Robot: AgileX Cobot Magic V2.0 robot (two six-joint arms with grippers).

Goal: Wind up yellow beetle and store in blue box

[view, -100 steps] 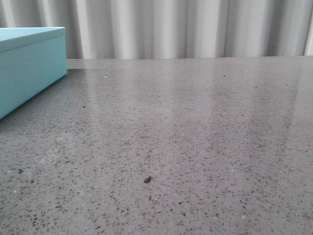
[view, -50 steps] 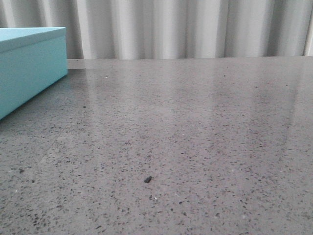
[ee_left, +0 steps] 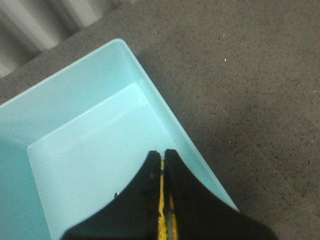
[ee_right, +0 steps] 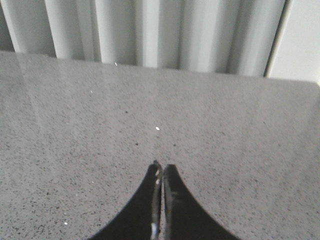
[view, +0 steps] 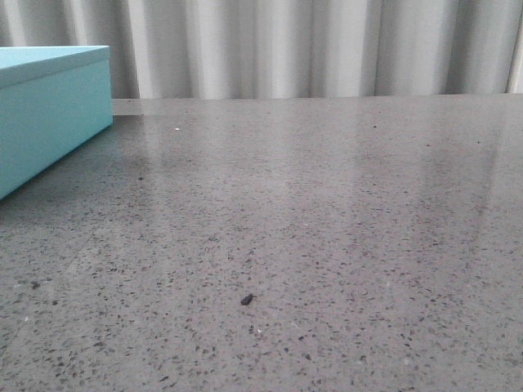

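Counting from my remote seat, I had one blue box [ee_left: 85,150], open at the top in the left wrist view, and one yellow beetle [ee_left: 162,210], visible only as a thin yellow sliver. My left gripper [ee_left: 162,156] was clamped on that sliver, hanging above the box's pale floor. My right gripper [ee_right: 161,169] had its black fingers pressed together on nothing, over the speckled grey table [view: 327,229]. One dark crumb [view: 246,300] lay on the tabletop. Against the earlier front pictures, nothing had shifted: box corner and crumb sat where they were.

Lab-like setup, speckled grey table [view: 327,245], grey curtain [view: 286,49]
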